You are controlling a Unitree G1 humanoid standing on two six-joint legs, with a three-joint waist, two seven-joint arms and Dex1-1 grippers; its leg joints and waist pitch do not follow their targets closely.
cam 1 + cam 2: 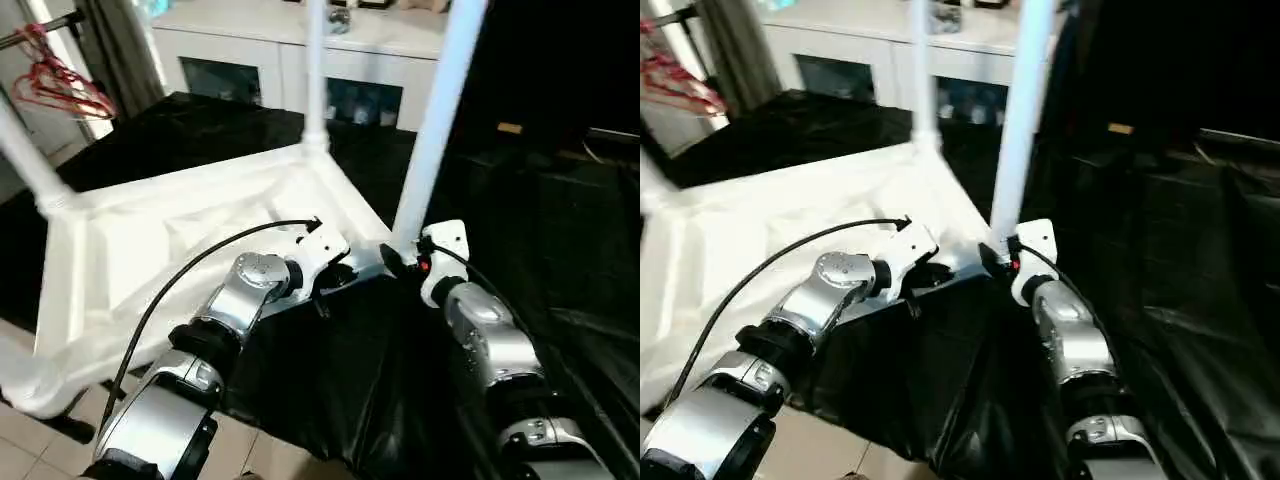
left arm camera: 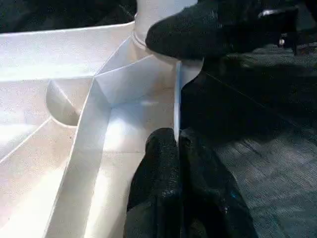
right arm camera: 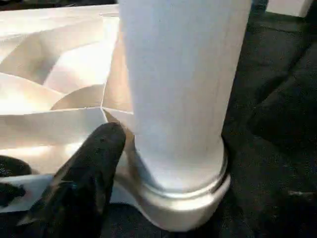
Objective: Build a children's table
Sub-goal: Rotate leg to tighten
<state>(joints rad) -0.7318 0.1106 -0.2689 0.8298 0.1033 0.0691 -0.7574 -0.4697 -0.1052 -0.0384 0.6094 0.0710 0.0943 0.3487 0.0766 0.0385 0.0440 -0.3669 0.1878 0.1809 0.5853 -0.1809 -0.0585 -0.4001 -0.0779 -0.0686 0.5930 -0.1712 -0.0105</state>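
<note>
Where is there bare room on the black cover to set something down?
Free: the black cover right of the near leg, and the strip between tabletop and cabinet. Crowded: the near corner, with both tools, left and right.

White tabletop (image 1: 150, 250) upside-down, ribs up; legs (image 1: 432, 130) upright in corner sockets.

Bright, even room light glares off the white tabletop (image 1: 150, 240), washing out its ribs. The black cloth (image 1: 560, 250) swallows detail in shadow. The near leg (image 3: 178, 89) is soft and out of focus; the red hangers (image 1: 680, 85) are blurred.
</note>
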